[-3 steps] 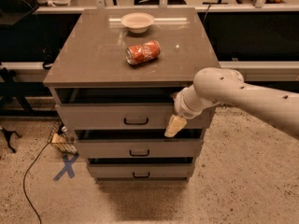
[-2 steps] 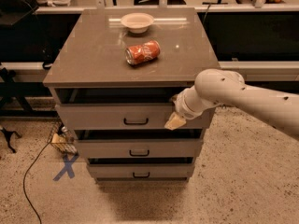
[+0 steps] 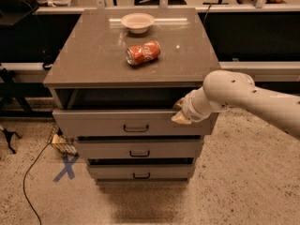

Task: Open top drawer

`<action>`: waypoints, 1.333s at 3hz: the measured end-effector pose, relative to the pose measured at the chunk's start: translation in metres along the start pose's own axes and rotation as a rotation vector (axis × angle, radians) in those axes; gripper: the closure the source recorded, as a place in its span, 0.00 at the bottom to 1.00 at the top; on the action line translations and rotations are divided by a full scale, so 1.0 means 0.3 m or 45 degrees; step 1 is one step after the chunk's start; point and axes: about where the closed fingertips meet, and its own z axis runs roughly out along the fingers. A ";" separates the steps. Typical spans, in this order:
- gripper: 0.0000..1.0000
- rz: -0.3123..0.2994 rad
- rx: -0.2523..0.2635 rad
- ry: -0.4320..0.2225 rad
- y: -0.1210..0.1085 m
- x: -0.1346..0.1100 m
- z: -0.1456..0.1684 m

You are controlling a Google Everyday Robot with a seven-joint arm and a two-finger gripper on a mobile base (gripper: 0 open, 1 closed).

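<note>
The top drawer (image 3: 93, 123) is the widest of three grey-brown drawers in the cabinet, with a small black bar handle (image 3: 136, 128) at its centre. It stands pulled out a little, with a dark gap showing under the cabinet top (image 3: 93, 60). My gripper (image 3: 181, 115), at the end of the white arm (image 3: 234, 93) coming in from the right, is at the top right edge of the drawer front, to the right of the handle.
A crushed red soda can (image 3: 143, 53) lies on the cabinet top, and a white bowl (image 3: 137, 21) stands behind it. Two narrower drawers (image 3: 140, 149) sit below. A blue tape X (image 3: 65, 167), a cable (image 3: 28, 182) and a small object (image 3: 61, 143) lie on the floor at left.
My gripper has gone from in front of the right part of the drawer front to its top edge. The drawer has come further out.
</note>
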 end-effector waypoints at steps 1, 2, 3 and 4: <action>1.00 0.000 0.000 0.000 -0.003 -0.006 -0.010; 1.00 0.000 0.000 0.000 -0.003 -0.006 -0.010; 0.81 -0.001 -0.002 0.000 -0.001 -0.007 -0.009; 0.58 -0.001 -0.002 0.000 -0.002 -0.009 -0.010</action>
